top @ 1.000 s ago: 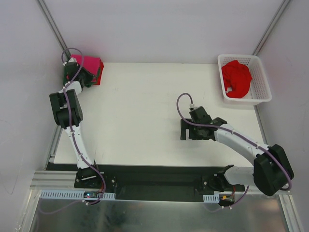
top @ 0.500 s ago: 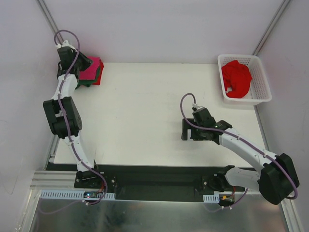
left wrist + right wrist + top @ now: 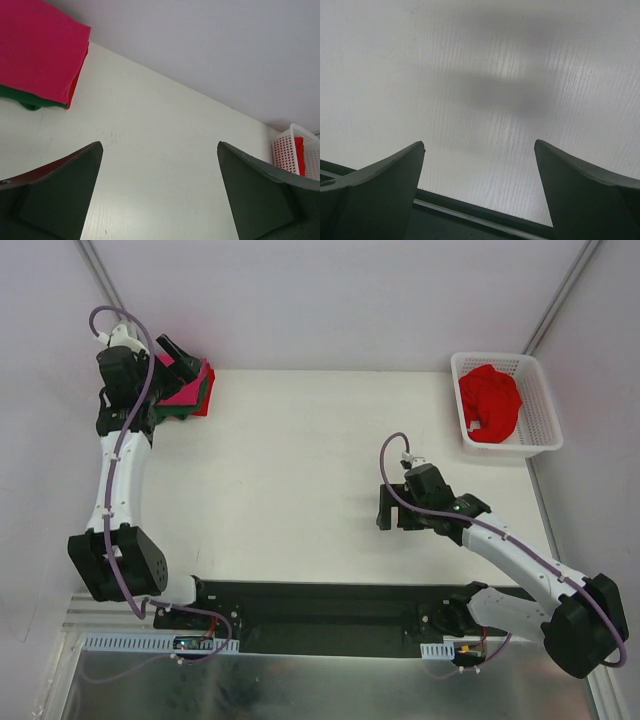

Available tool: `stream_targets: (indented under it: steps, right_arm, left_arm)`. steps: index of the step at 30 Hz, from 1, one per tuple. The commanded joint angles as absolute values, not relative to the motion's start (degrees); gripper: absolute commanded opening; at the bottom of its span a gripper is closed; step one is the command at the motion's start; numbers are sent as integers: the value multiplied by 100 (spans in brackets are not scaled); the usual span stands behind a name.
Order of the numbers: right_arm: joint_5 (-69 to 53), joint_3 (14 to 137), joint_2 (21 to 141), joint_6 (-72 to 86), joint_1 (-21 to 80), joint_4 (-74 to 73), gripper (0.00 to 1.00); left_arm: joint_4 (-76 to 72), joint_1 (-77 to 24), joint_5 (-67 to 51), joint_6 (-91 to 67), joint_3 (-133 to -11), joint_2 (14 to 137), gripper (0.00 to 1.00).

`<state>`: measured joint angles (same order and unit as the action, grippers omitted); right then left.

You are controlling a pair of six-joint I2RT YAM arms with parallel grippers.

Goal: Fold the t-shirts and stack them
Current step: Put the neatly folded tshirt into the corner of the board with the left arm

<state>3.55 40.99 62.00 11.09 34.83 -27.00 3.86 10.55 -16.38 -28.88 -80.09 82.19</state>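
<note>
We see folded t-shirts [image 3: 192,392] at the table's [image 3: 290,470] eleven o'clock corner, open board rightward; left gripper [image 3: 176,355] hangs released above them, right gripper [image 3: 384,508] released, pointing nine o'clock

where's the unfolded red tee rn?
Top external view: the crumpled red cloth t-shirt lies inside the white plastic lattice basket at the far right corner of the white table.

Overhead and both low wrist views share the table [image 3: 300,470].
</note>
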Motion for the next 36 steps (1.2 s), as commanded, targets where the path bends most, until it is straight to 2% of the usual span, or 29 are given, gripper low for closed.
stream_targets:
  steps: [1,7,16,36]
  right_arm:
    - [369,3982,5854,923,3524,-2707,96]
    - [553,4069,5731,826,3577,-2909,96]
    - [888,4280,5669,773,3621,-3243,96]
    - [1362,4684,5853,1028,3735,-3665,96]
  left_arm:
    - [1186,915,-1609,-2628,-7710,7446,99]
    - [1476,344,-1424,-2145,-6736,6426,99]
    - [1880,220,-1389,-1337,-5222,5406,99]
    - [1907,211,-1749,-1037,-4676,5203,99]
